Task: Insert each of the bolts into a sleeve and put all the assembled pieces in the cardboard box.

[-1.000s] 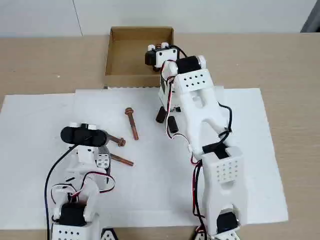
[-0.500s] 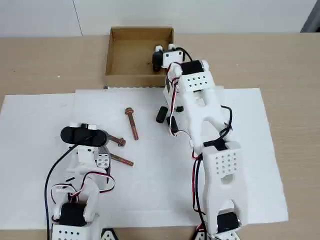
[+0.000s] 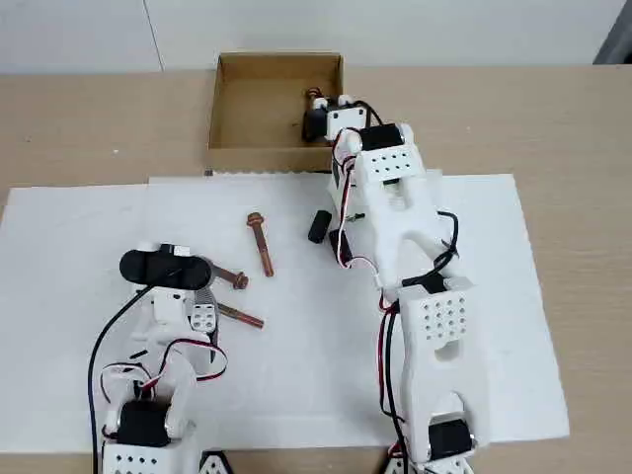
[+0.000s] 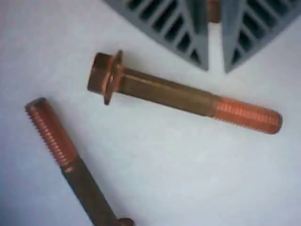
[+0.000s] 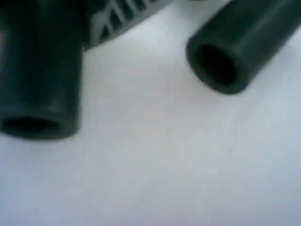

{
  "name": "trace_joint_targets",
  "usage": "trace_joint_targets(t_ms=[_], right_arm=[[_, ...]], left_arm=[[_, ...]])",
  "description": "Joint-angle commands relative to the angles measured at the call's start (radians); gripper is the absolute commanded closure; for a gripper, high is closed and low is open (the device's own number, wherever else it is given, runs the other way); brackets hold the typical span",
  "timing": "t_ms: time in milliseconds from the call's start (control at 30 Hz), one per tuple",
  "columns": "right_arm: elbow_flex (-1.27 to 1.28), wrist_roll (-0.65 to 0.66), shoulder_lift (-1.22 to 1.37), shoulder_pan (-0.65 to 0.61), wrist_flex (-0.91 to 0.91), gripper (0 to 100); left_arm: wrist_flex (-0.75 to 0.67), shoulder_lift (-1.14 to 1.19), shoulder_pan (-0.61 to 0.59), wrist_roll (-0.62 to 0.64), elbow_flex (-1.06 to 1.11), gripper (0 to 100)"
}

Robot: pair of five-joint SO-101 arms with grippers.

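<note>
Brown cardboard first: spotting the shallow open cardboard box (image 3: 225, 109) at the upper middle of the high view, on the tan wooden table (image 3: 99, 118), a copper-coloured bolt showing inside, with its right-hand edge hidden behind the white right arm (image 3: 395, 197). Looks like at least one delivery so far. Counting three long copper-coloured metal bolts (image 3: 262, 244) loose on the white paper sheet (image 3: 79, 247): that one left of centre, a second (image 3: 229, 277) and a third (image 3: 242, 317) at lower left, poking out beside the left arm (image 3: 163, 296). Catching two up close in the left wrist view (image 4: 178, 96) (image 4: 70, 160), lying apart, no sleeve on either, near the grey ribbed left gripper (image 4: 215, 56) with a sliver of copper showing within it; cannot tell whether gripped or merely seen through. Picking out one short black tubular sleeve (image 3: 319, 225) at centre, just beside the right arm, hollow and unfilled. Finding two such sleeves in the right wrist view, one lying on the paper (image 5: 235, 47), another (image 5: 40, 75) hard against the grey right gripper (image 5: 101, 26); held or only alongside, cannot tell. Judging progress: under way, no loose bolt mated, their insertions and trips to the box left to do.
</note>
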Motion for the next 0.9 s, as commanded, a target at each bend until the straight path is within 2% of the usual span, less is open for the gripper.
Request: trace_joint_targets(t_ms=[0, 233, 567, 867], right_arm=[[-0.005, -0.005, 0.001, -0.005, -0.018, 98.5], [-0.005, -0.006, -0.007, -0.024, -0.004, 98.9], [-0.017, -0.005, -0.147, -0.025, 0.225, 99.6], [0.094, -0.009, -0.252, -0.028, 0.237, 99.5]], left_arm=[[-0.020, -0.011, -0.006, 0.000, -0.007, 99], [-0.020, -0.011, -0.006, 0.000, -0.007, 99], [-0.020, -0.011, -0.006, 0.000, -0.007, 99], [-0.020, -0.011, -0.006, 0.000, -0.007, 99]])
